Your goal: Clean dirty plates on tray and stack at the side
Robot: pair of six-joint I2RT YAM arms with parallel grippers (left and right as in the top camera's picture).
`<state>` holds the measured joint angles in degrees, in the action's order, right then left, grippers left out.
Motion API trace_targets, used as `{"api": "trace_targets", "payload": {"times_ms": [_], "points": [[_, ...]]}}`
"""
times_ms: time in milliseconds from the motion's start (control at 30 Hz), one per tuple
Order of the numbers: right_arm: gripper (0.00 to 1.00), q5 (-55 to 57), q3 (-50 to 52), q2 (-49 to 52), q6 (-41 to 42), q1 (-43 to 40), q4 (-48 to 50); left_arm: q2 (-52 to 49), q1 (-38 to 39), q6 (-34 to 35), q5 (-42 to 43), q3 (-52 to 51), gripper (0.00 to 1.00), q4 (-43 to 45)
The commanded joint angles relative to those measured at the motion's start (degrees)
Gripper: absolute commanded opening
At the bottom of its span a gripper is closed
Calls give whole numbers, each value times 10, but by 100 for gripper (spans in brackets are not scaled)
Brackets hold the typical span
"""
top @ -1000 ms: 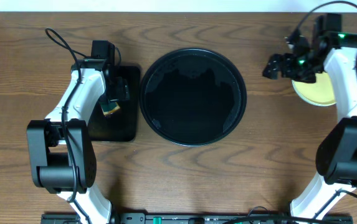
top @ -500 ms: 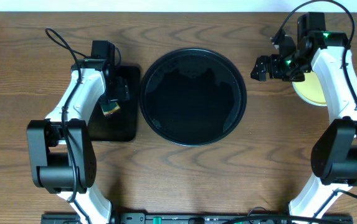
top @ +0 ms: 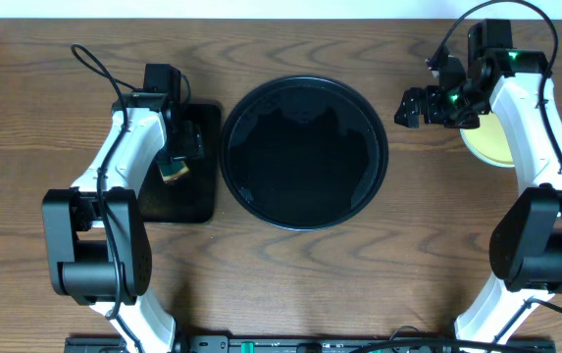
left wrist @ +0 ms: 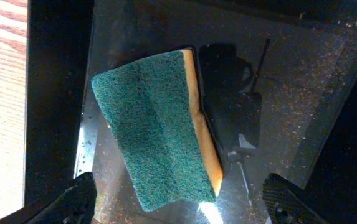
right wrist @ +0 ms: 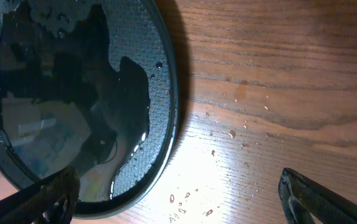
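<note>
Pale yellow plate point(top: 482, 145) on bare wood tabletop point(top: 428, 255) right of the wet round black tray point(top: 305, 176), partly hidden under the right arm point(top: 526, 127). Right gripper point(top: 410, 106) spread wide, empty, over wood between tray rim and plate. Left gripper point(top: 176, 162) open less wide above the green-topped sponge point(left wrist: 156, 130) lying on the small rectangular tray point(top: 194, 201).

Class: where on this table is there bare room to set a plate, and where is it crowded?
Free: the wood on the robot's side of the round tray; the strip beyond it. Crowded: the rectangular tray with its sponge; the right arm over the yellow plate.
</note>
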<state>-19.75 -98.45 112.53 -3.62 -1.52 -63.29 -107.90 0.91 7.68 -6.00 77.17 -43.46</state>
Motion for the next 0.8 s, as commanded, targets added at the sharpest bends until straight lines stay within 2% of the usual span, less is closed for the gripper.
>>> {"api": "trace_targets", "payload": {"times_ms": [0, 167, 300, 567, 767], "points": [[99, -7, -1, 1, -8, 4, -1, 5, 0, 3, -7, -6, 85, -2], [99, -1, -1, 1, -8, 5, 0, 5, 0, 3, -7, -6, 85, -2], [99, 2, -1, -55, -8, 15, 0, 5, 0, 3, -7, -6, 85, -2], [99, 2, -1, -272, -8, 65, 1, 5, 0, 3, -7, -6, 85, -2], [99, 52, 0, -447, -26, 67, 24, 5, 0, 3, -7, -6, 85, -2]]}}
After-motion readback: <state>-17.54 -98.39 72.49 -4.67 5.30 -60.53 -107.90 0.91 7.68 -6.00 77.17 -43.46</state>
